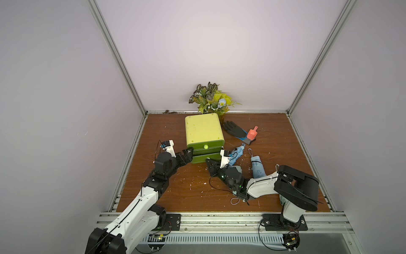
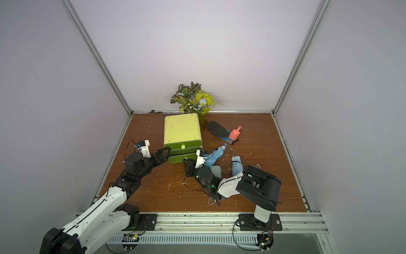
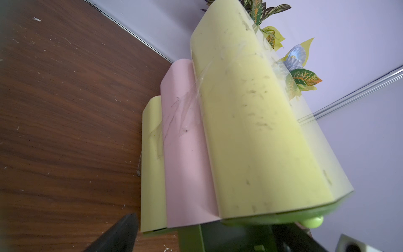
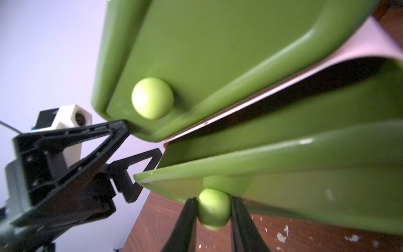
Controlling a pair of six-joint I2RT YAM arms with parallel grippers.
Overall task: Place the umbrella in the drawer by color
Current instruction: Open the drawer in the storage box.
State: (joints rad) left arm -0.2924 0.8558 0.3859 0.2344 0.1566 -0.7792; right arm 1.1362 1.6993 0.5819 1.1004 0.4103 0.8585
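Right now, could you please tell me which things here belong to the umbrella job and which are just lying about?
Job: drawer unit, its lower knob pinched by the right gripper, open left gripper at its side, two light blue umbrellas.
Lying about: black glove, orange scoop, potted plant.

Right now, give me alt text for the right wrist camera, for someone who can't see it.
The right gripper is shut on the pale green knob of a partly open green drawer. Above it is a closed green drawer, with the open left gripper at its corner.
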